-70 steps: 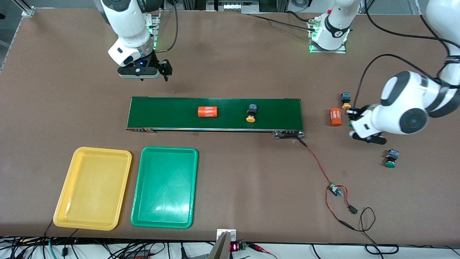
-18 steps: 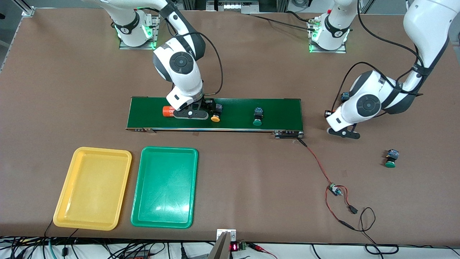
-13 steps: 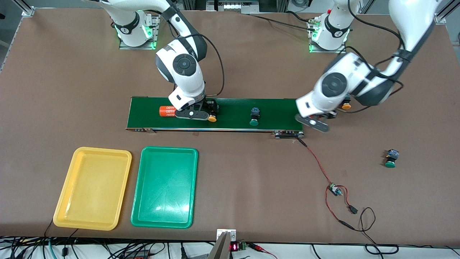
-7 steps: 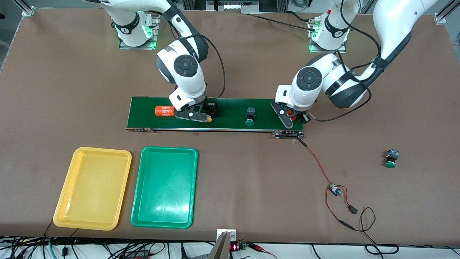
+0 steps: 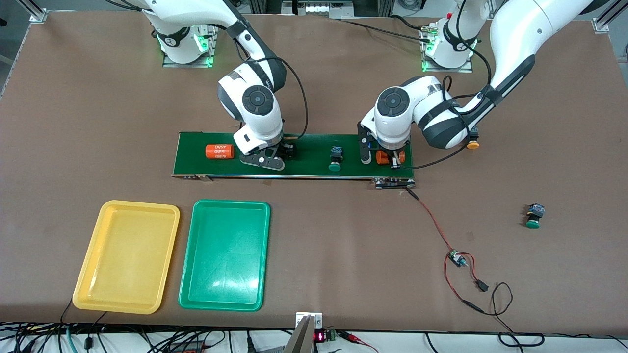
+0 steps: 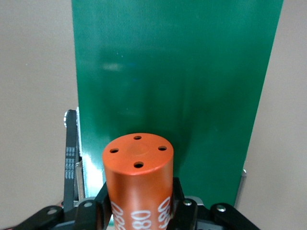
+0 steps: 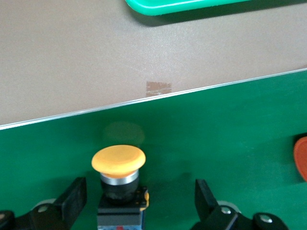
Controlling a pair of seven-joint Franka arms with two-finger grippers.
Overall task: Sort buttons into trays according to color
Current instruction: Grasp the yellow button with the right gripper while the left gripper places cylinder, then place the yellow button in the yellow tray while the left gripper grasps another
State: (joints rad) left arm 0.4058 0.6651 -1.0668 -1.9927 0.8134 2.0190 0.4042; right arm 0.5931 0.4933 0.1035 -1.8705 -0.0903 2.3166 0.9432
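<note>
Landmark for you: the conveyor belt point(image 5: 294, 156).

What changed in the last second or so: left gripper point(image 5: 387, 159) swung in from the bench past the belt's left-arm end and now sits over that end, pinching an orange cylinder point(image 6: 138, 184), not a button. Belt is running: the other orange cylinder point(image 5: 219, 151) and the green button point(image 5: 335, 159) have both crept toward the right-arm end. Right gripper point(image 7: 136, 199) tracked along with them, low on the belt, fingers spread either side of a yellow button point(image 7: 119, 172), not yet clamped.

Meaning: nothing sorted yet. Yellow tray point(image 5: 126, 256) and green tray point(image 5: 224, 254), both nearer the camera than the belt, hold nothing. My read is that a yellow-button grab is the step in hand.

Button look: round yellow-orange cap on a silver collar, black-and-blue body, lying on its side on the belt, cap facing the trays.

Off the belt: second yellow button point(image 5: 472, 143) past the left-arm end, partly hidden by the arm; second green button point(image 5: 534, 215) farther out that way, nearer the camera.
</note>
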